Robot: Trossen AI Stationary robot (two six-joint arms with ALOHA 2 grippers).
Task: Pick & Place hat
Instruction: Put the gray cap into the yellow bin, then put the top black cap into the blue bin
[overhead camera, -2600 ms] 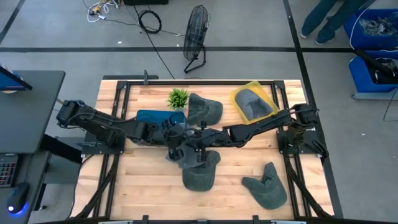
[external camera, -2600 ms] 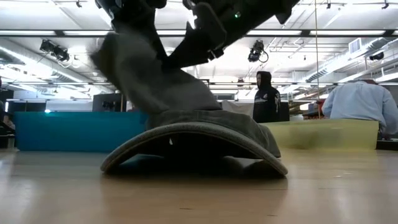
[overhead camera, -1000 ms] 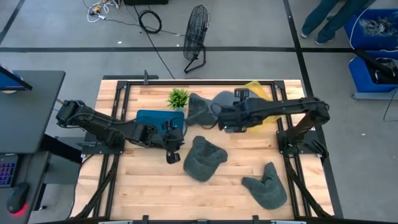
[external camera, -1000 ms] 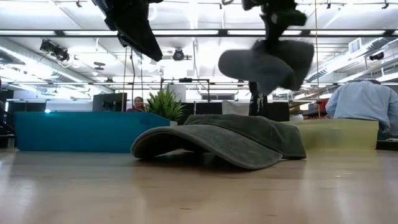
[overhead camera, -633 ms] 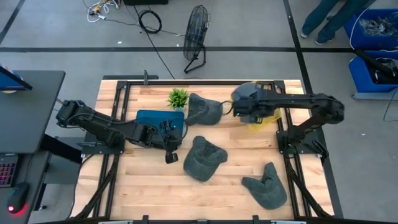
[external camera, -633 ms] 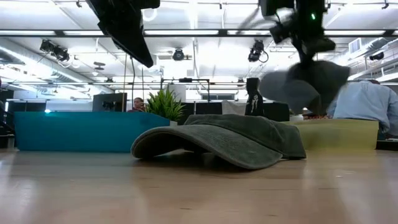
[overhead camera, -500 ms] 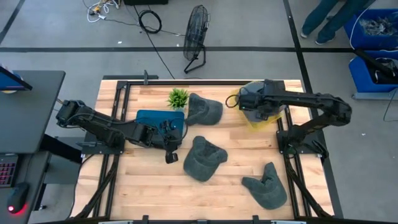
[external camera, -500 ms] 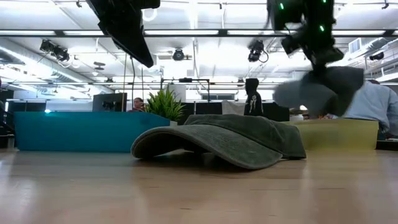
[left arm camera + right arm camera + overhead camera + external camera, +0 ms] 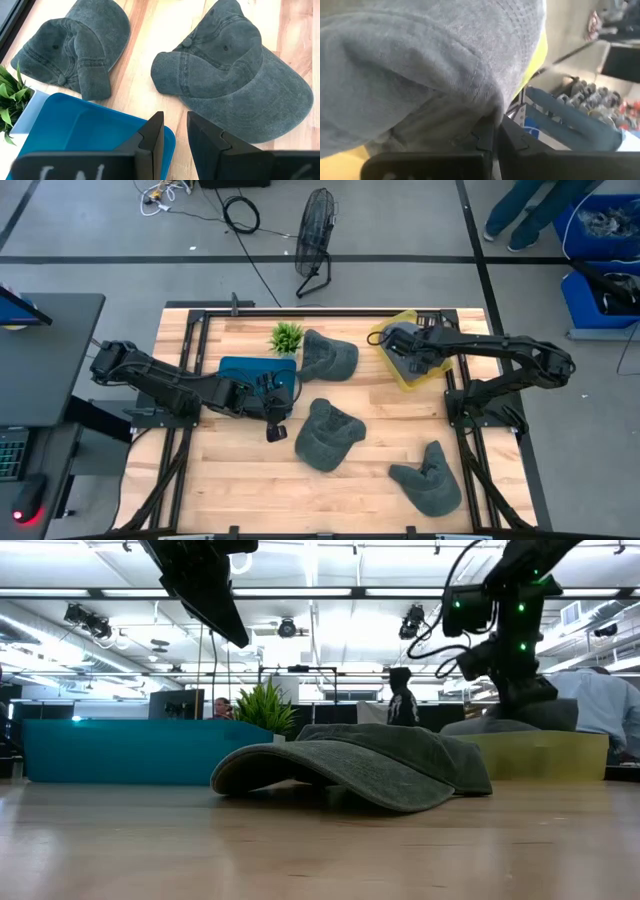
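My right gripper (image 9: 404,350) is over the yellow tray (image 9: 432,372) at the far right. It is shut on a grey hat (image 9: 420,60), which lies in the tray; the hat's top shows over the tray wall in the low view (image 9: 505,725). My left gripper (image 9: 277,428) hangs open and empty above the table, by the right end of the blue tray (image 9: 250,368). A dark green hat (image 9: 325,435) lies brim-down at the table's middle and also shows in the left wrist view (image 9: 235,75). My right gripper pinches a fold of the grey hat's cloth (image 9: 485,117) between its two fingers. It comes from above, slanting down into the yellow tray. The hat lies slack in the tray below and around the fingers.
A second dark hat (image 9: 328,355) lies at the far middle next to a small green plant (image 9: 286,336). A third hat (image 9: 430,477) lies at the near right. People show in the room behind the table (image 9: 590,710).
My right gripper has carried the grey hat through the air toward the table's far right and has gone down with it into the yellow tray, where the hat now lies. The dark green hat at the middle has turned and shifted a little toward the far side.
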